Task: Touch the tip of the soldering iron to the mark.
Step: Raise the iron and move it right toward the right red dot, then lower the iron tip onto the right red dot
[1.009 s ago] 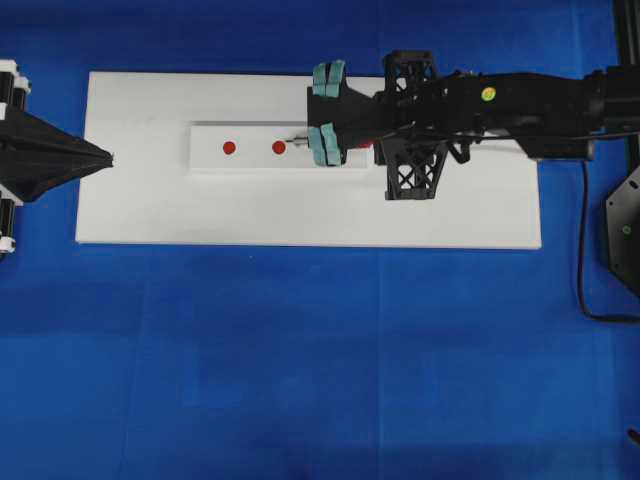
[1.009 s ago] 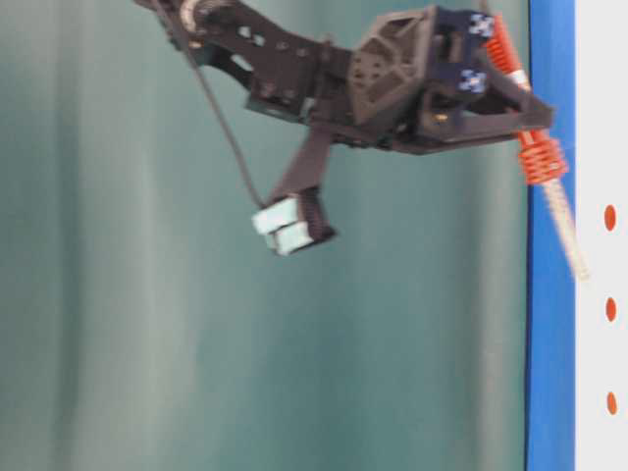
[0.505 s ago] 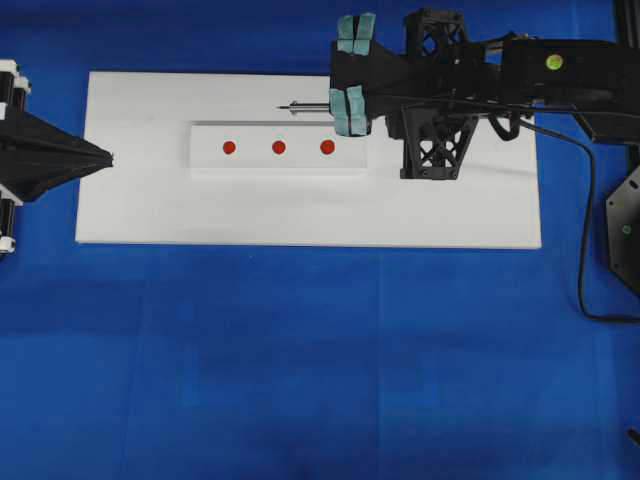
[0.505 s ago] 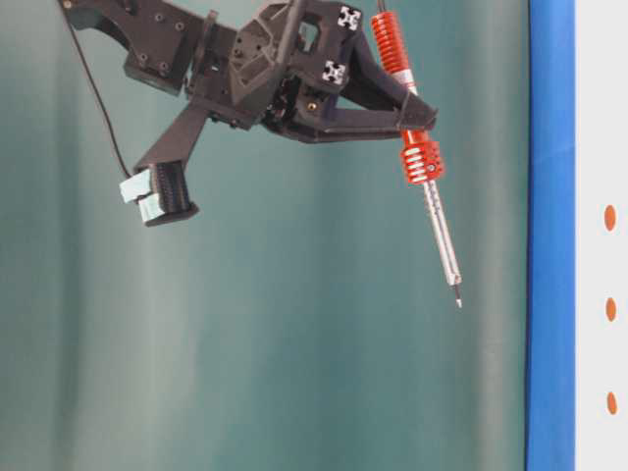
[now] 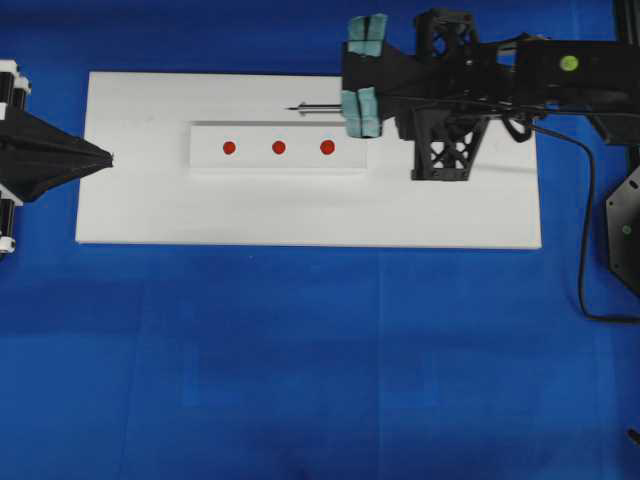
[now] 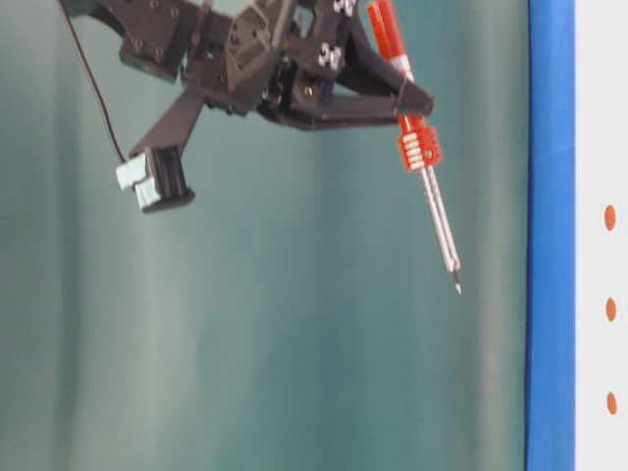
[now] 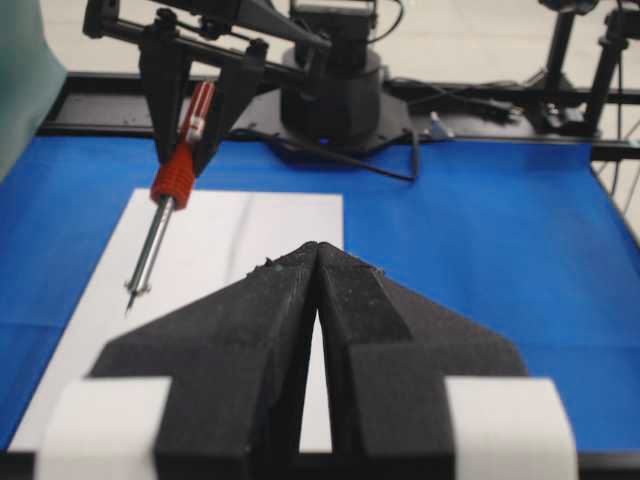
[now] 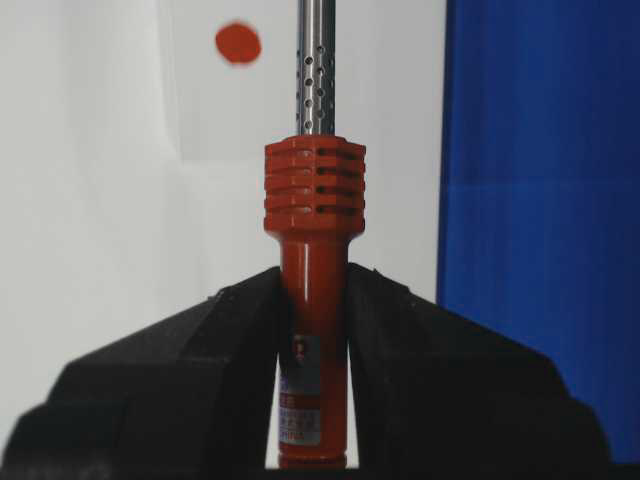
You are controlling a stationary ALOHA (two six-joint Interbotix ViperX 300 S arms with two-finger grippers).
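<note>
Red-orange handle of the soldering iron (image 8: 312,300) is pinched tight between the right gripper (image 8: 312,330)'s black fingers, shaft pointing out past the ribbed collar. So here's what changed: a second ago the iron sat down over the white strip (image 5: 205,160), shaft tip right next to the middle dot. Now, in the overhead view, the arm sits toward the upper right of the frame and the tip (image 5: 291,108) pokes out over the plain white board (image 5: 140,210) above the strip, clear of all three dots. The table-level view backs it up: the tip hangs in open air, well apart from the board at the right edge of that frame, where it was close in before.

The mark (image 5: 279,147), the middle dot, sits untouched-looking below and slightly left of the tip in the overhead shot. My read is the touch may already be over and this is the retreat, but honestly I can't prove contact ever happened.

Left gripper (image 7: 317,290) is parked at the far left of the overhead frame, jaws pressed together, holding nothing.

Surface: white board lying flat on a blue tabletop (image 5: 300,380). The iron's black cord (image 5: 582,240) trails down the right side. Behind the table-level shot is a plain green backdrop (image 6: 294,343).
</note>
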